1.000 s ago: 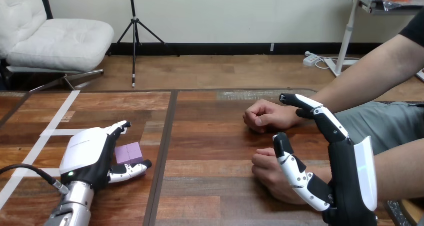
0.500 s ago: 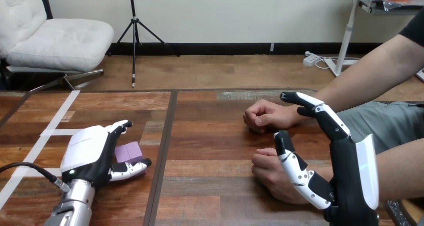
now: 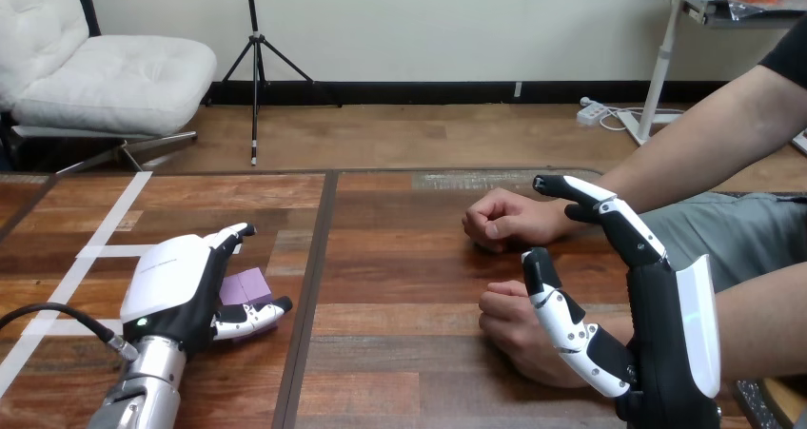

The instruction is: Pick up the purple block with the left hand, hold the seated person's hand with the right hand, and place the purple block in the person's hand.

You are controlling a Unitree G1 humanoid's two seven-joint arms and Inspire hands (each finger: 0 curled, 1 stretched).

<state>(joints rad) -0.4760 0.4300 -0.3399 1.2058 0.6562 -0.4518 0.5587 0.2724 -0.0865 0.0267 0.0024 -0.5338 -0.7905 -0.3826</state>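
Close at my right, my right hand (image 3: pixel 666 343) stands on edge above the table (image 3: pixel 400 258), its fingers (image 3: pixel 609 215) straight and spread wide, closed on nothing. Its lower finger crosses my view of the person's nearer hand (image 3: pixel 509 326), a loose fist resting on the wood; nothing of mine curls round it. Across at my left, a little farther out, my left hand (image 3: pixel 171 282) sits palm-down with its fingers open about the purple block (image 3: pixel 246 284), thumb at the block's near edge and one finger stretched out beyond its far side. The block is on the table. White tape (image 3: pixel 95 251) runs along the boards beside that hand. Farthest, the person's other hand (image 3: pixel 502 220) lies fisted on the table, apart from both of mine.
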